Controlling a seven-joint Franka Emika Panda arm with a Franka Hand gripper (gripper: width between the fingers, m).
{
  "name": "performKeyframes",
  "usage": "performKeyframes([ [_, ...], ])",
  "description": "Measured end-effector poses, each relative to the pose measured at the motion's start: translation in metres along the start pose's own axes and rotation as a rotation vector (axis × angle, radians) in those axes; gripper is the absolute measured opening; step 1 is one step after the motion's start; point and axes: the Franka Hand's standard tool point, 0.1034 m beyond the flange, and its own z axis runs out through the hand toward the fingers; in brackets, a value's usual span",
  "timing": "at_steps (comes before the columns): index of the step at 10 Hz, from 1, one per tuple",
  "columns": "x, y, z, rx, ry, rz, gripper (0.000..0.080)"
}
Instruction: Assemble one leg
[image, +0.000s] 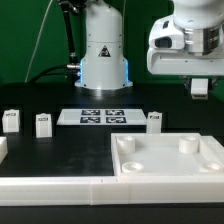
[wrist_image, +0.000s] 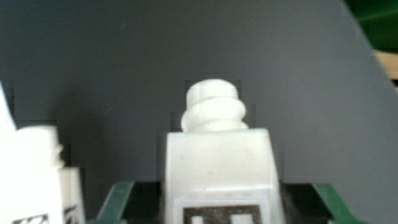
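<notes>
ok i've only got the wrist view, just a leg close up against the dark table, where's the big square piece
observer: The white square piece lies near the front of the table, on the exterior view's right, corner sockets showing on top.
operator: any legs standing out there
observer: Three. The far-left leg and the second leg stand on the exterior view's left of the marker board, the third leg on its right.
operator: and where's the gripper
observer: The gripper shows high on the exterior view's right, above the square piece in the picture, well off the table.
</notes>
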Motion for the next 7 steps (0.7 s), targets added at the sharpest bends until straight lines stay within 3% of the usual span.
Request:
performKeyframes([
  [2,0.007,0.013,-0.017,-0.030,0.145,-0.070,0.0288],
  [4,0.014,0.015,-0.036,-0.059,0.304,-0.162,0.0288],
  [5,0.019,0.011,-0.044,-0.058,0.370,-0.184,0.0288],
  [6,0.021,0.005,-0.043,-0.019,0.475,-0.177,0.0288],
  [7,0.015,0.003,-0.038,0.004,0.550,-0.184,0.0288],
])
